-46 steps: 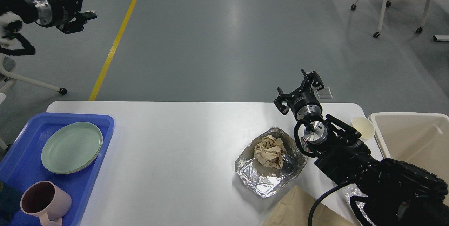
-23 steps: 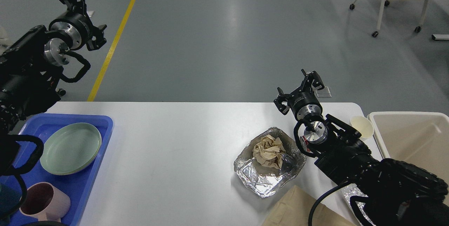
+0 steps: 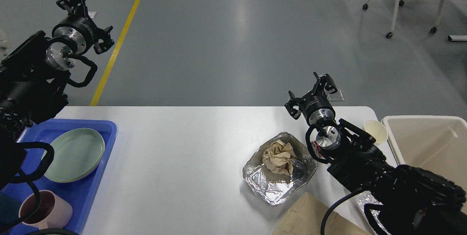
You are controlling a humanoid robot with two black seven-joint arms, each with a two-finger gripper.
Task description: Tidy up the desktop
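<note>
— Grippers first: how do they stand?
— Right gripper [image 3: 311, 94] hangs at the far edge of the desktop [image 3: 182, 147], fingers spread, empty. Left gripper [image 3: 85, 21], toward ten o'clock, is over the floor; its fingers look parted too.
— And the desktop?
— It fills the lower view. Foil tray [image 3: 279, 171] with crumpled paper [image 3: 279, 156] lies at five o'clock, blue tray [image 3: 78, 195] at eight.
</note>
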